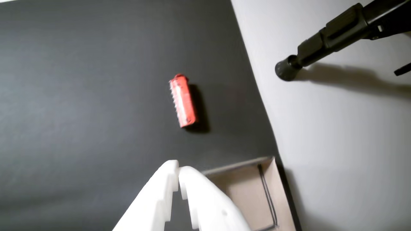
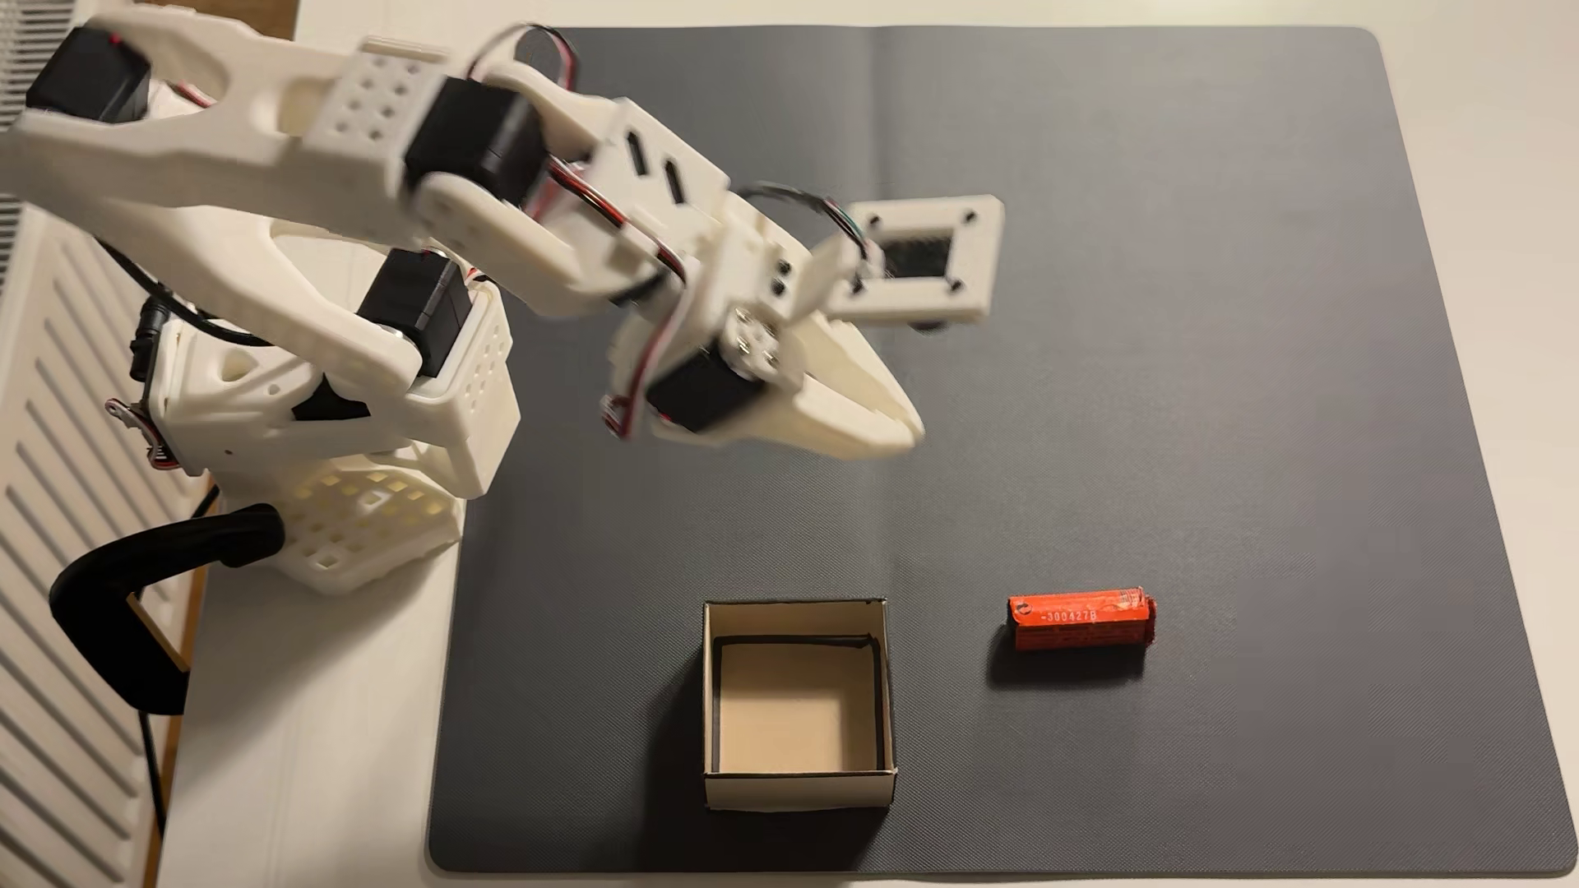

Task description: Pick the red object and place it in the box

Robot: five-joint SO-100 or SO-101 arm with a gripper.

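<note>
- My white plastic two-finger gripper (image 2: 910, 427) hangs in the air above the dark grey rubbery mat (image 2: 1196, 341). My jaws are pressed together at the tips and hold nothing.
- The small orange-red block with crinkly wrap and dark print (image 2: 1081, 618) lies on its side on the mat. It is well apart from me, and nothing is touching it.
- The small square open cardboard box with pale walls (image 2: 798, 787) sits on the mat near the block, with a gap between them. The box has nothing in it.
- In the wrist view the block (image 1: 182, 100) lies ahead of my fingertips (image 1: 175, 170), and a corner of the box (image 1: 276, 192) peeks out beside them.
- I think the block is light and hard. It has flat sides, so it could slide away if I bump it. The wrap looks smooth, so it may slip.
- I think the best place to hold it is the middle of its long side, one finger on each side. First I must open my jaws wide.
</note>
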